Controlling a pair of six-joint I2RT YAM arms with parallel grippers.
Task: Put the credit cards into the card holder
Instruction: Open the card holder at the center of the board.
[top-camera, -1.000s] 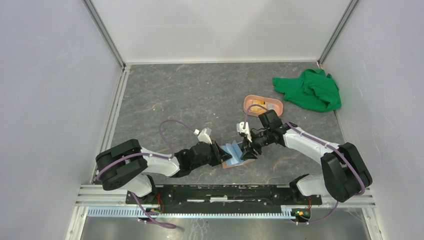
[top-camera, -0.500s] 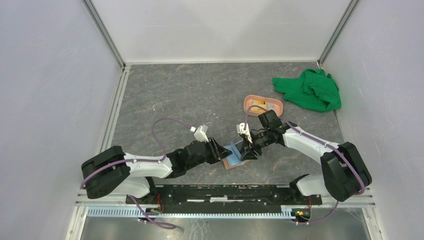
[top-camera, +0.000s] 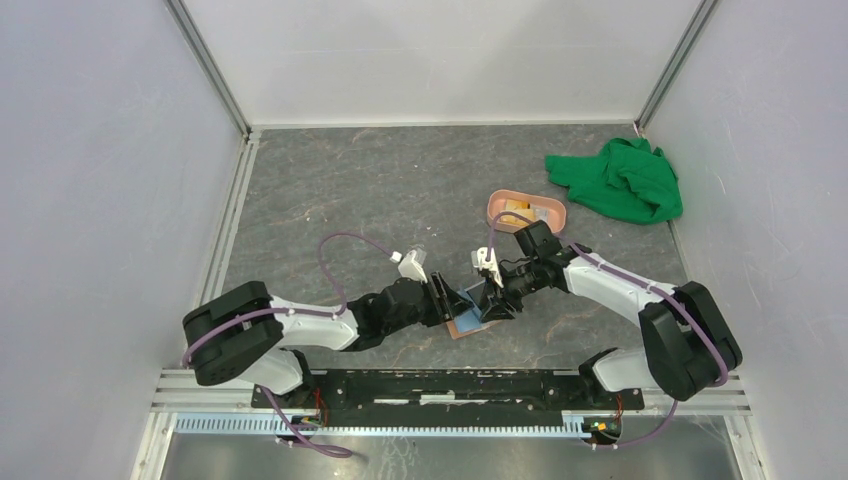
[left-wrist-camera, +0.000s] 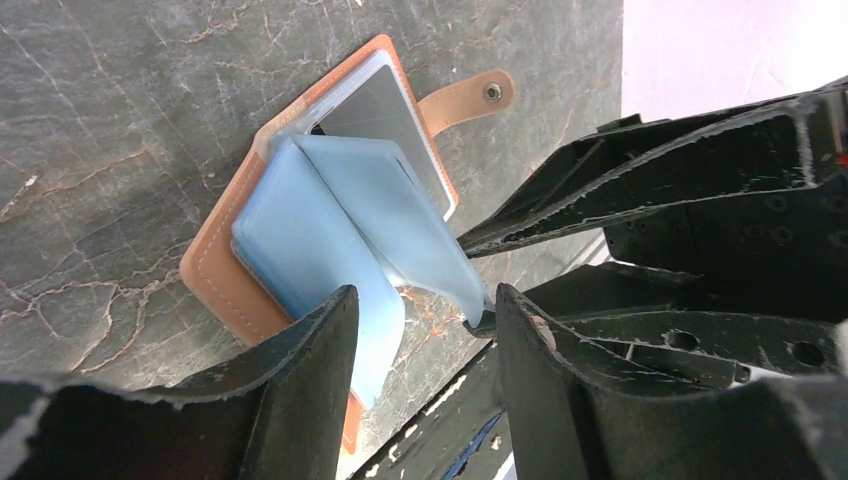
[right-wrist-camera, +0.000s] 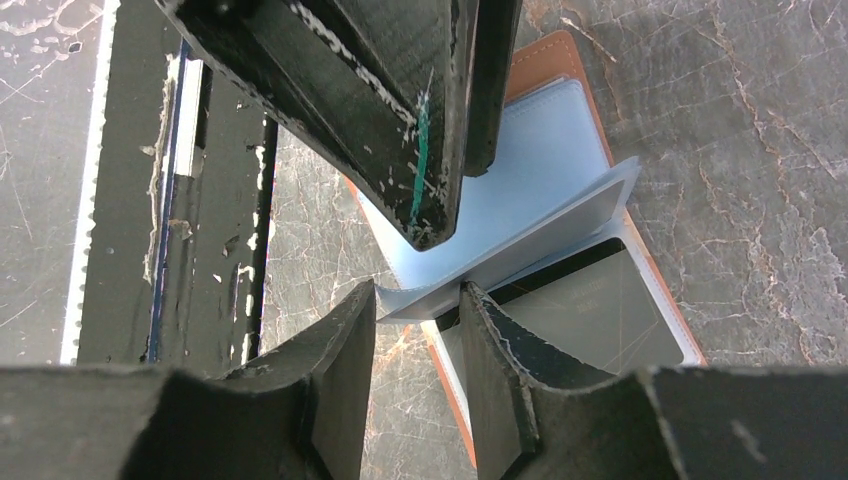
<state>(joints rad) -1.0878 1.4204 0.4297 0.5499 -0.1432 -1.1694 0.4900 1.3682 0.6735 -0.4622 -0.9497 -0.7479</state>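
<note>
Counter (top-camera: 380, 190): grey and marbled, it is carrying everything here.
Left arm (top-camera: 330, 325): it is reaching low from its base toward the middle of the counter, with a purple cable looping above it.
Right arm (top-camera: 620, 285): it is angling in from the right to meet the left arm over the card holder.
Green cloth (top-camera: 620, 180): it is lying crumpled in the far right corner, well apart from the work.
Pink tray (top-camera: 491, 208): it is sitting just beyond the right wrist. An orange-yellow piece (top-camera: 516, 208) is lying inside, too small to identify for certain.
Left claw (left-wrist-camera: 425, 292): its fingers are standing wide apart and gripping nothing. One finger is covering the near corner of the holder, and whether it is pressing down is unclear.
Right claw (right-wrist-camera: 418, 290): its fingers are standing narrowly apart with the corner of the raised leaf between them. Whether they are actually pinching it cannot be told.
Card holder (left-wrist-camera: 205, 268): tan leather, it is lying open and flat on the counter between the two claws. From above it is mostly hidden under them.
Raised leaf (left-wrist-camera: 400, 215): this light blue plastic sleeve is standing up from the spine. Whether it is carrying a card is unclear.
Grey card (right-wrist-camera: 590, 310): it is sitting inside the clear pocket beneath the raised leaf, partly cut off by it.
Snap tab (left-wrist-camera: 465, 97): it is sticking out past the holder's right edge, lying flat.
</note>
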